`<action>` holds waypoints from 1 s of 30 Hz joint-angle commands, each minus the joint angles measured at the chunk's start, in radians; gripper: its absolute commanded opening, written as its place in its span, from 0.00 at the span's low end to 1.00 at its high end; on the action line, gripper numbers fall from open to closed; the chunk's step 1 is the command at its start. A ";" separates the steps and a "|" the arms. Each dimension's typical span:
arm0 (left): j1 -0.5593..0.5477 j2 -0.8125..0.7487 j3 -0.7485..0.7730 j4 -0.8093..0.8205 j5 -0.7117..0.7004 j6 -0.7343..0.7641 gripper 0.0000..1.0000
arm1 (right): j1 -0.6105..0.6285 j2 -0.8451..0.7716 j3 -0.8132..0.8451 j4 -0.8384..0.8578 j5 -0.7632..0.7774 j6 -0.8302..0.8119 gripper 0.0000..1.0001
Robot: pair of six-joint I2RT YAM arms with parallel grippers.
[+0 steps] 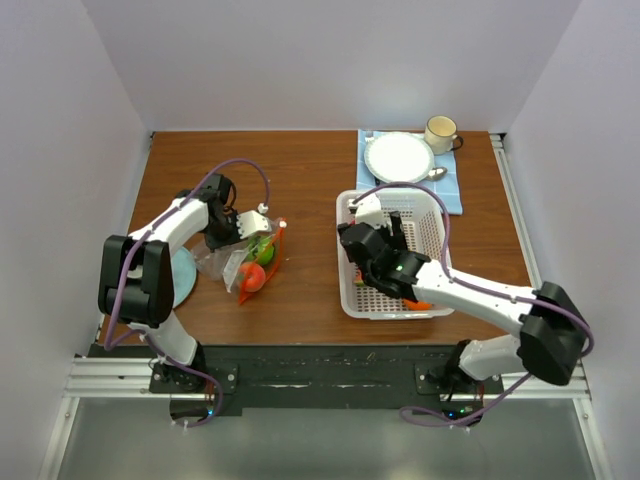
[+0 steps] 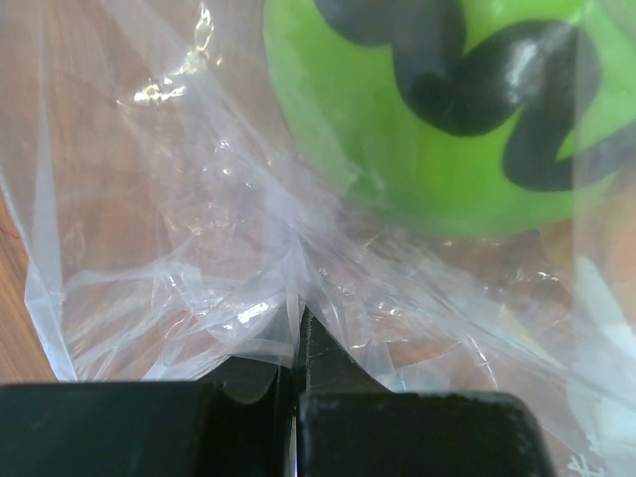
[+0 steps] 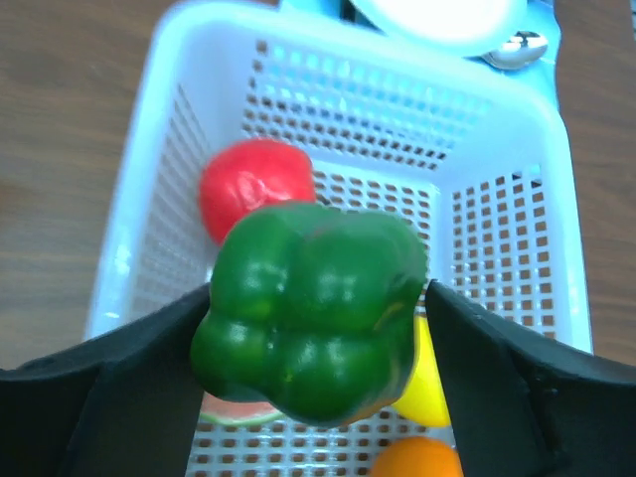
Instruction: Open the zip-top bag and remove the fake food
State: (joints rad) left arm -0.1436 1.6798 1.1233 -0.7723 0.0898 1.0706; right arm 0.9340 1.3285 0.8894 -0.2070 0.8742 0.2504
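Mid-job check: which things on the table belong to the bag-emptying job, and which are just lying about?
Job:
- zip-top bag, pinched by left gripper
- green striped ball and red piece in it
- green pepper in right gripper
- white basket holding red fruit, lemon

Lying about:
- plate
- mug
- spoon
- blue cloth
- pale blue disc

I'm seeing the clear, crinkled zip-top bag point(image 1: 218, 264) lying left of centre, containing green and red fake food point(image 1: 252, 277); a glossy green pepper point(image 3: 313, 333) is hanging mid-frame.
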 commanded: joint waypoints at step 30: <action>-0.060 0.087 -0.036 0.137 -0.022 -0.031 0.00 | 0.187 0.509 0.229 0.649 -0.757 -0.273 0.99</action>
State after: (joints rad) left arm -0.1993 1.7515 1.0973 -0.6708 0.0761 1.0557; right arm 1.1236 1.8126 1.0172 0.3305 0.2527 0.0055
